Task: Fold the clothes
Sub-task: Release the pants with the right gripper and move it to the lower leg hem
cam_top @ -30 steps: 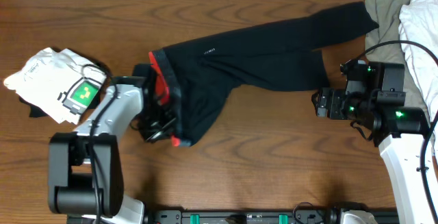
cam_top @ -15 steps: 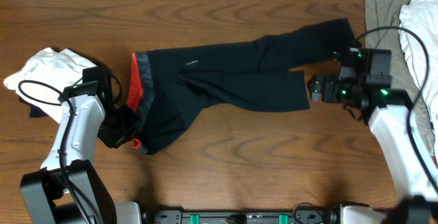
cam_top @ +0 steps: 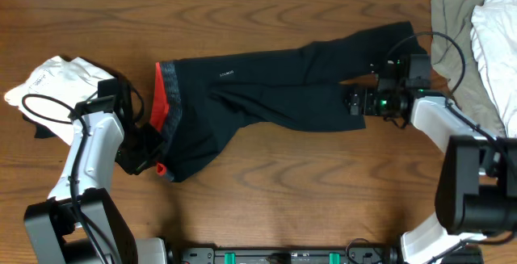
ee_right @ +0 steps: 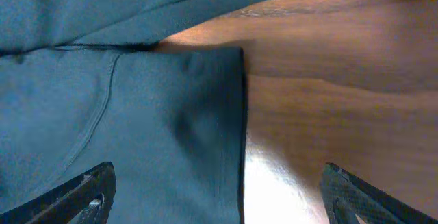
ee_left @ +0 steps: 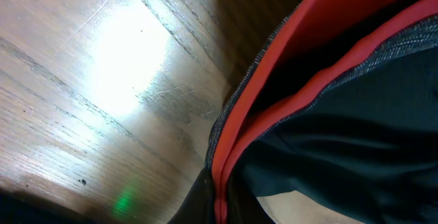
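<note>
Wooden desk; no containers in view.

Item: dark trousers, spread lengthwise between both pincers, seemingly laid flat ready for folding.

Left pincer: clamped tight on the lower corner of the red-edged waistband, likely anchoring that end.

Right pincer: jaws spread wide, holding nothing. The nearer leg's hem lies directly beneath, apparently the next grip point.

White shirt lies beyond the left pincer, garment heap behind the right pincer.

The left pincer is merging with the dark waist of the trousers, so its jaws are not showing overhead. Its wrist view is showing the fabric clearly. The logo is showing too small to read. Picture edges are cutting off the heap and the fingers of the right pincer.
</note>
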